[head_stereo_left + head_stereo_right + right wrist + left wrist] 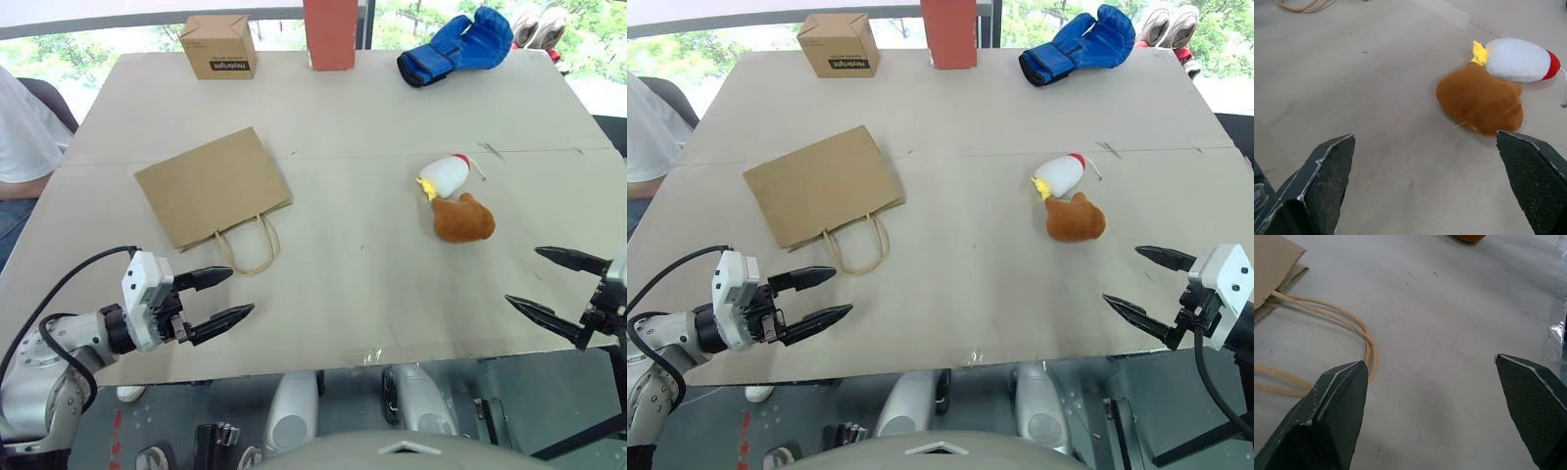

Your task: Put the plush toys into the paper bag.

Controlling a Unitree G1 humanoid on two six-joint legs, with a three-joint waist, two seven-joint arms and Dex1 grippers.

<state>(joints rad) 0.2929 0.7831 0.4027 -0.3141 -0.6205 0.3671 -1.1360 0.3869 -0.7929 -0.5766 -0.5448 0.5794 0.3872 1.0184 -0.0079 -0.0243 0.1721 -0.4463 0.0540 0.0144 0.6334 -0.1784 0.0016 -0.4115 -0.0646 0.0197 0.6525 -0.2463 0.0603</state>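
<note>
While both grippers, left (221, 297) and right (552, 284), gape empty, plush toys (456, 201) touching, paper bag (211, 186) flat, boxing glove (457, 46) beyond

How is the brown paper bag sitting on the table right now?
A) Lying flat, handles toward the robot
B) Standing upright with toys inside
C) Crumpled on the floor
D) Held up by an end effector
A: the paper bag lies flat on the table, its loop handles pointing toward the robot.

The worktop (362, 245) is showing a matt, pale, faintly scuffed surface. On it the paper bag (214, 186) is lying as plain brown kraft paper with twisted paper handles. Well apart from the bag, the orange-brown plush toy (1481, 100) is looking fuzzy, the white plush toy (1515, 59) soft and smoother.
</note>
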